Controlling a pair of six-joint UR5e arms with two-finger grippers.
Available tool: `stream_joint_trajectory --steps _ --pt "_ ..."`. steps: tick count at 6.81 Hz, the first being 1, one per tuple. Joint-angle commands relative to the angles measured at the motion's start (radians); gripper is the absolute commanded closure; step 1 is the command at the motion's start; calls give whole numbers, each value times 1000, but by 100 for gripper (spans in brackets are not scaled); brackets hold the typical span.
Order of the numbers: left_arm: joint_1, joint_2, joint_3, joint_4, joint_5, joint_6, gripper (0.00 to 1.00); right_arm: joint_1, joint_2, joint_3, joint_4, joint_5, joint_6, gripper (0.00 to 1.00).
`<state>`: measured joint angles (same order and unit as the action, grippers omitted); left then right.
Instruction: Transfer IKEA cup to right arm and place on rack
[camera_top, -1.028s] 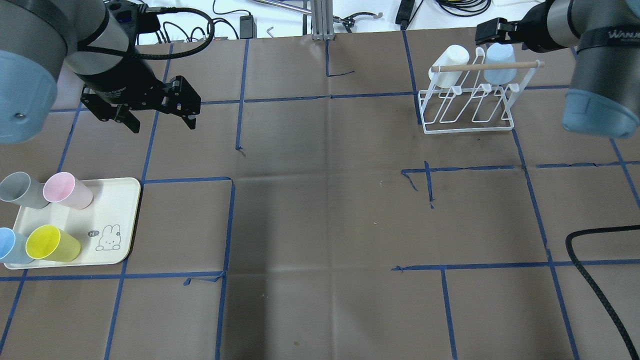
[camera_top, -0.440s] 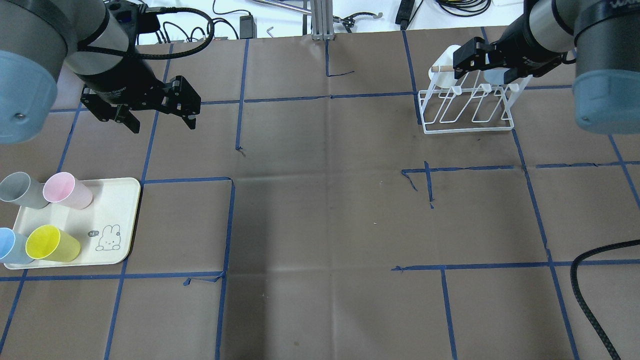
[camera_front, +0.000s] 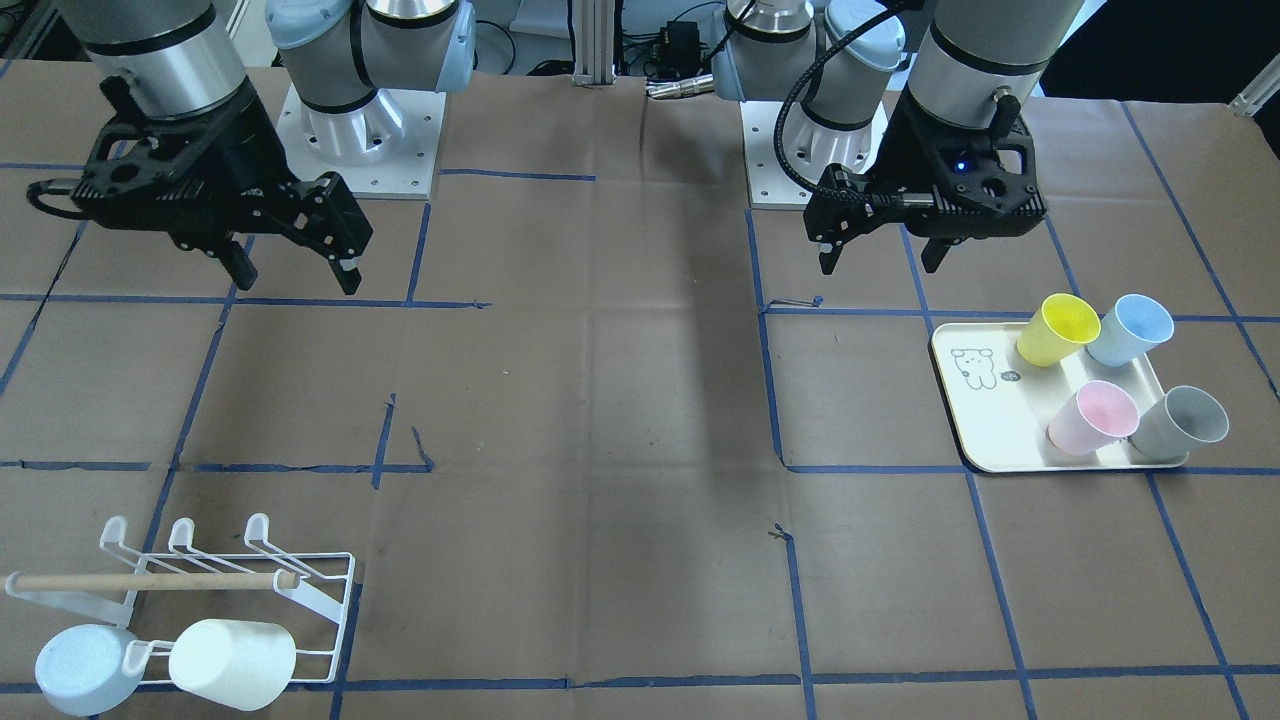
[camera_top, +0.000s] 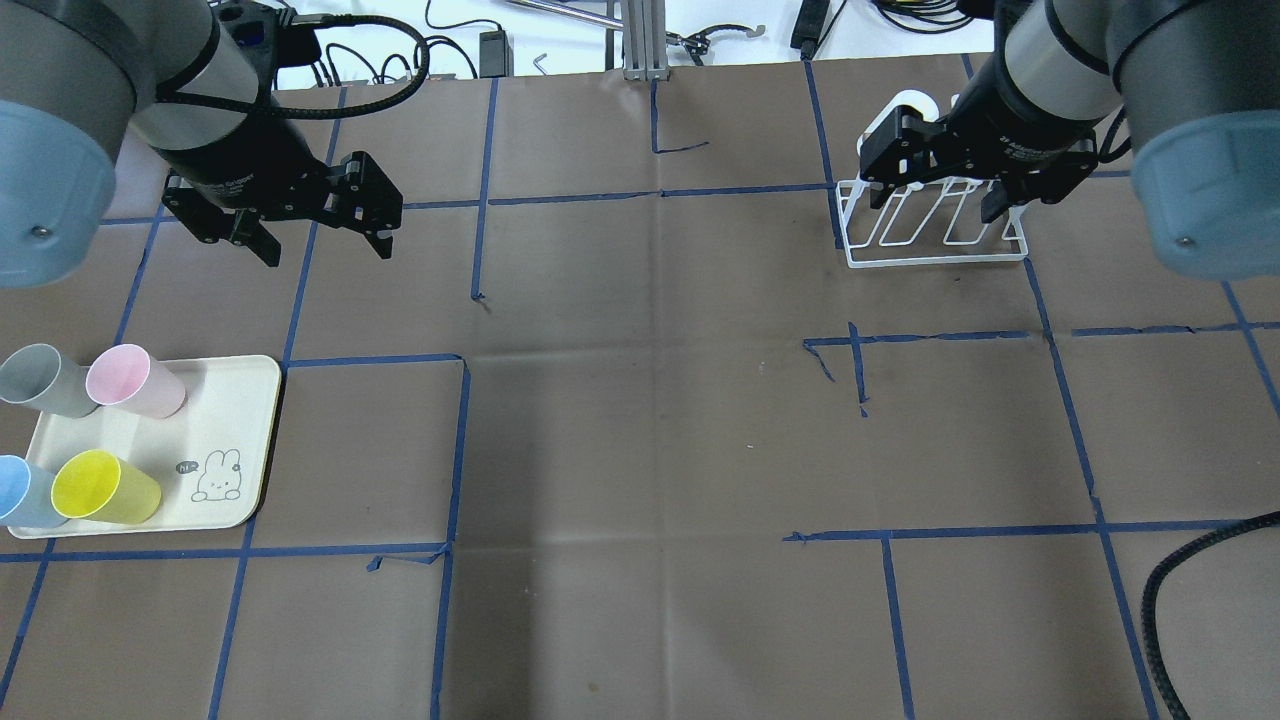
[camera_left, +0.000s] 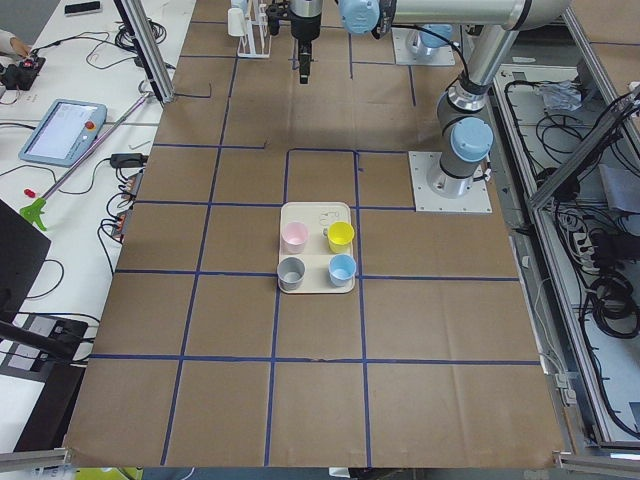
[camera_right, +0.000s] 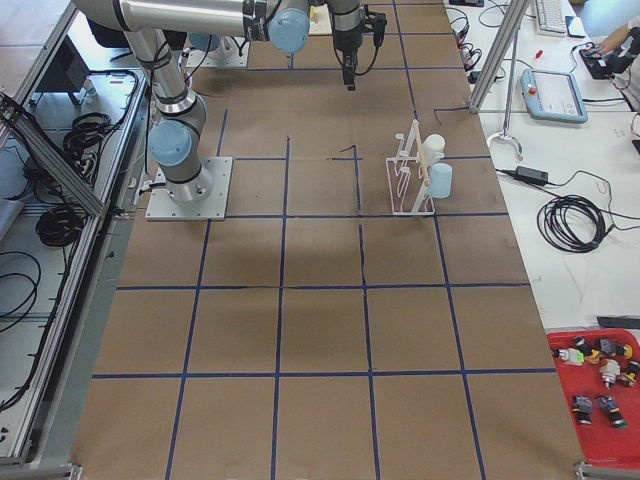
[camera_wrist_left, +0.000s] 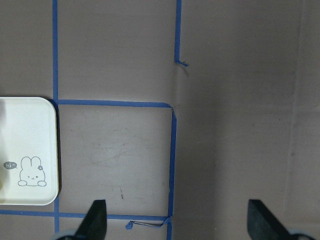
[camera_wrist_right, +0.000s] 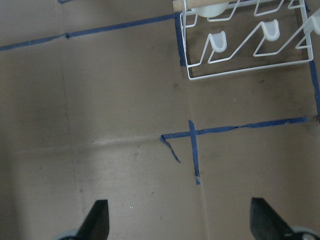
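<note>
Four IKEA cups stand on the cream tray (camera_top: 235, 410): yellow (camera_top: 105, 487), pink (camera_top: 135, 380), grey (camera_top: 45, 380) and blue (camera_top: 22, 492). The white wire rack (camera_front: 150, 581) holds a white cup (camera_front: 232, 663) and a pale-blue cup (camera_front: 78, 668). My left gripper (camera_top: 328, 250) is open and empty, above the table behind the tray. My right gripper (camera_top: 930, 205) is open and empty, above the table in front of the rack (camera_top: 940, 260), hiding its cups in the overhead view. The right wrist view shows the rack's prongs (camera_wrist_right: 218, 40) at the top.
Blue tape lines grid the brown paper table. A black cable (camera_top: 1190, 620) loops at the near right. An aluminium post (camera_top: 640, 40) and loose cables stand at the far edge. The tray corner shows in the left wrist view (camera_wrist_left: 30, 130).
My right arm has swung in from the far right, across the rack, to over the table in front of it, gripper still open. The left arm has not moved.
</note>
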<state>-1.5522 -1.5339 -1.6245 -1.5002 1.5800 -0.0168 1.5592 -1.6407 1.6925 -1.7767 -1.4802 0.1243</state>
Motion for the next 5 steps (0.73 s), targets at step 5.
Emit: stream_joint_trajectory --steps 5 --pt "0 1 0 0 0 2 1 56 -10 -28 140 -52 12 0"
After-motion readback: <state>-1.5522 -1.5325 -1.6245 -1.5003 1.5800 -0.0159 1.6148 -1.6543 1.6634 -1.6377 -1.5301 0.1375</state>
